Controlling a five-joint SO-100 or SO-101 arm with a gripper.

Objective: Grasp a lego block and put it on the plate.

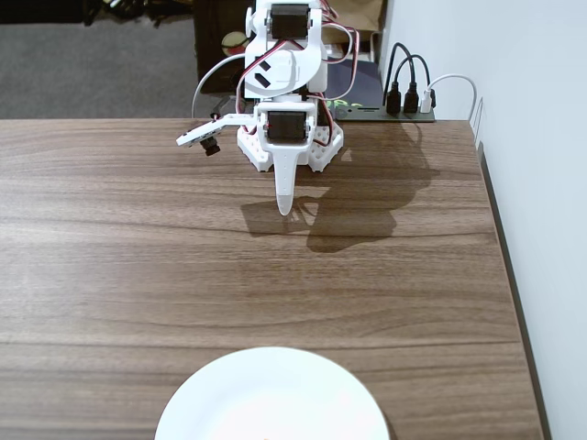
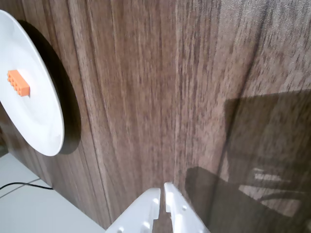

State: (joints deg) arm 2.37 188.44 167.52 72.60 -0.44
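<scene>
wrist view first: the lego block (image 2: 18, 83) is seen lying on the plate (image 2: 41, 121), in the upper left of the frame, with its studded face up and nothing touching it. its long axis is seen running from upper left to lower right in this view. the gripper (image 2: 162, 201) is found at the bottom centre of the same frame, with the jaws drawn together, tips all but touching, and nothing held between them. so the block lies up and to the left of the jaws, well apart from them, with a broad stretch of bare wooden table (image 2: 160, 97) in between.

in the fixed view, the gripper (image 1: 285, 207) is seen hanging tip-down near the arm's base in the upper middle of the frame, while the plate (image 1: 271, 396) is cut off by the bottom edge. the block cannot be made out there; only a faint speck is seen at the plate's lower rim, too small to be called.

judged from how things lie, the placing looks done already: block on plate, jaws empty and away. if anything is left, it is judged to be only a settling of the arm; no reach towards the plate seems called for.
</scene>
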